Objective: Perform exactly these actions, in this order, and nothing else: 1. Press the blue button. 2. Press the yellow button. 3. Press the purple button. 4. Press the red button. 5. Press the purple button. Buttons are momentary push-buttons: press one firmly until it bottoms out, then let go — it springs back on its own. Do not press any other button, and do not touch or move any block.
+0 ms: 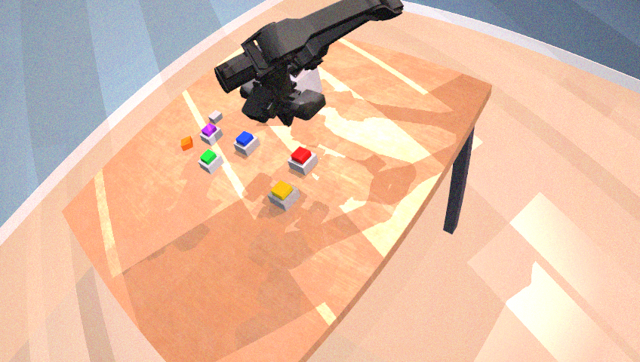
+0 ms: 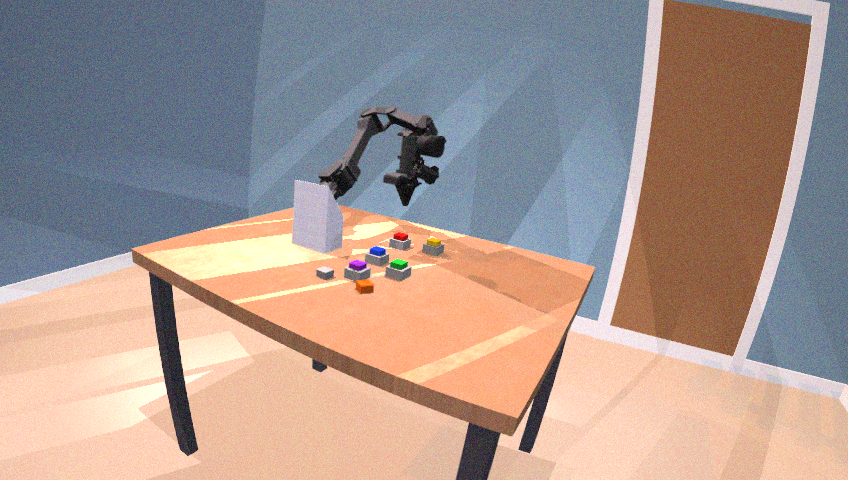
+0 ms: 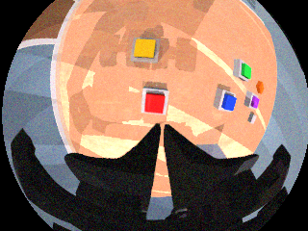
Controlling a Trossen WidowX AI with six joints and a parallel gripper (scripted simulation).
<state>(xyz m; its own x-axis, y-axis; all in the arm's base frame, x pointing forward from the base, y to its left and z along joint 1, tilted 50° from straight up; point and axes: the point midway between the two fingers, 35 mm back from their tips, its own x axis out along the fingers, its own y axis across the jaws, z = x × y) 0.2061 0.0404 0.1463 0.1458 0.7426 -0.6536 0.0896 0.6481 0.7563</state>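
The bench (image 2: 452, 333) is a square slab of orange-brown wood grain on dark tapered legs, crossed by pale bands of light, standing on a light plank floor (image 2: 119, 380) before blue-grey walls and a brown door (image 2: 714, 178) in a white frame.

Going near to far in the exterior view, two small blocks come first — an orange cube (image 2: 364, 286) and a grey cube (image 2: 324, 272). Then there are five buttons, each a flat coloured cap on a pale square base: purple button (image 2: 357, 265), green button (image 2: 398, 264), blue button (image 2: 377, 251), yellow button (image 2: 433, 241), red button (image 2: 401, 236). Behind them stands one white wedge-shaped pedestal (image 2: 315, 217) carrying the matte black arm.

The hand (image 2: 405, 199) is clenched on nothing, its tapered tips pressed to a point, hanging well above the red button, apart from it — the wrist view shows that button just ahead of the tips
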